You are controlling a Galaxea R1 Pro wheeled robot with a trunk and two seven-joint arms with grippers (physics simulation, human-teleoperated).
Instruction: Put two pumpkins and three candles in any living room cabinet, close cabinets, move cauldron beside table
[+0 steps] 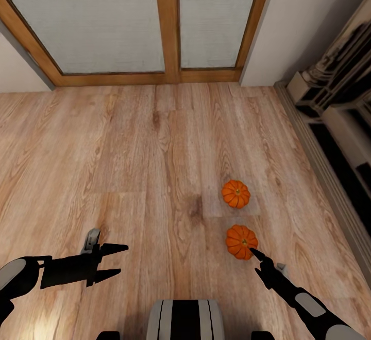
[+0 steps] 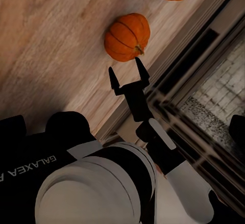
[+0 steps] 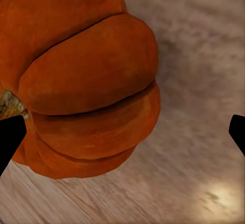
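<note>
Near pumpkin (image 1: pixel 240 241): on the floor (image 1: pixel 129 175), just ahead of your right gripper (image 2: pixel 128 76).
Far pumpkin (image 1: pixel 236 194): just beyond the first, apart from it.
Right gripper: fingers spread, tips at the near pumpkin, gripping nothing.
Left gripper (image 1: pixel 117 261): yours is spread, empty, well apart from both.

Your right wrist camera sits close on a bright-orange ribbed pumpkin (image 3: pixel 87 81) resting on pale wood-grain floor (image 3: pixel 199 81). Your two black fingertips (image 3: pixel 10 137) stand wide apart at the picture's edges, gripping nothing
</note>
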